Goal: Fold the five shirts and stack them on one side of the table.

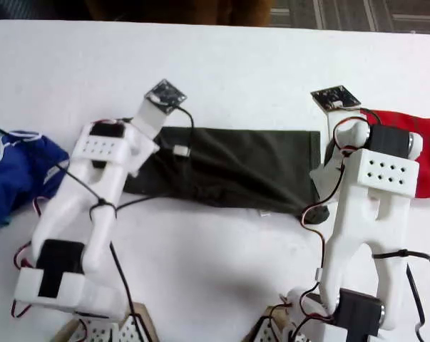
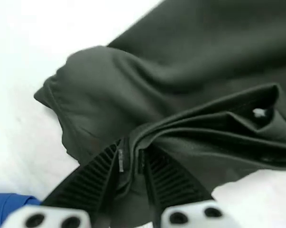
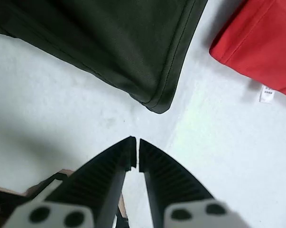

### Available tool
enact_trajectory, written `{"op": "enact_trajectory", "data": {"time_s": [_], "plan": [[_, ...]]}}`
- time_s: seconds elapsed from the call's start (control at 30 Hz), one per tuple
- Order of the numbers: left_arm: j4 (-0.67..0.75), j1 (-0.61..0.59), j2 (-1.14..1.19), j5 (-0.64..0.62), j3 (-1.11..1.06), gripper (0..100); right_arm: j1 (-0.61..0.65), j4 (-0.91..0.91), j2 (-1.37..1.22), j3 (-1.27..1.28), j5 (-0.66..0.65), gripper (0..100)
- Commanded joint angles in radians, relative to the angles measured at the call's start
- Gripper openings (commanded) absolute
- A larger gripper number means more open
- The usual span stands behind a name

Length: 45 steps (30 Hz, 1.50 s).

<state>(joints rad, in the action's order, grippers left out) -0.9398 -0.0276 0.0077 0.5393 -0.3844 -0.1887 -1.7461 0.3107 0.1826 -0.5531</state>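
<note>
A dark olive shirt (image 1: pixel 250 167) lies folded into a long strip across the middle of the white table (image 1: pixel 200 64). My left gripper (image 2: pixel 128 154) is at its left end, shut on a bunched fold of the dark shirt (image 2: pixel 180 71). My right gripper (image 3: pixel 136 154) hangs shut over bare table with nothing between its fingers, just short of the corner of the dark shirt (image 3: pixel 109 42) at its right end. A red shirt (image 1: pixel 428 164) lies at the table's right edge, and a blue shirt (image 1: pixel 15 171) lies crumpled at the left edge.
The red shirt (image 3: pixel 261 42), with a small white tag, lies close beside the dark shirt's right end. A bit of the blue shirt (image 2: pixel 5 206) lies beside my left gripper. Bare table stretches behind and in front of the dark shirt.
</note>
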Motion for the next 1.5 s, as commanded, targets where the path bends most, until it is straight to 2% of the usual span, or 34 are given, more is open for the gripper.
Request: {"op": "enact_trajectory", "data": {"time_s": [0.0, 0.33, 0.43, 0.57, 0.7, 0.93, 1.07, 1.23, 1.33, 1.47], "plan": [[0.002, -0.002, 0.008, -0.012, 0.059, 2, 0.002, -0.016, 0.041, -0.012, 0.008, 1.9], [0.071, 0.017, 0.071, -0.014, 0.064, 4, 0.004, -0.015, 0.041, -0.012, 0.003, 1.9], [0.089, 0.018, 0.091, -0.02, 0.064, 14, 0.004, -0.015, 0.041, -0.012, 0.003, 1.9], [0.083, 0.005, 0.107, -0.129, 0.097, 25, 0.004, -0.015, 0.041, -0.012, 0.003, 1.9], [0.064, -0.037, 0.109, -0.19, 0.191, 25, 0.004, -0.015, 0.041, -0.012, 0.003, 1.9], [-0.011, -0.104, 0.11, -0.198, 0.334, 25, 0.004, -0.015, 0.041, -0.012, 0.002, 1.9], [-0.104, -0.184, 0.11, -0.195, 0.412, 25, 0.004, -0.015, 0.042, -0.012, 0.005, 1.9], [-0.338, -0.285, 0.11, -0.178, 0.47, 25, 0.004, -0.013, 0.041, -0.012, 0.003, 1.9], [-0.474, -0.288, 0.11, -0.103, 0.47, 25, -0.002, 0.025, 0.035, -0.008, 0.003, 1.9], [-0.586, -0.233, 0.112, -0.1, 0.47, 21, 0.002, 0.093, 0.031, -0.006, 0.002, 1.9]]}}
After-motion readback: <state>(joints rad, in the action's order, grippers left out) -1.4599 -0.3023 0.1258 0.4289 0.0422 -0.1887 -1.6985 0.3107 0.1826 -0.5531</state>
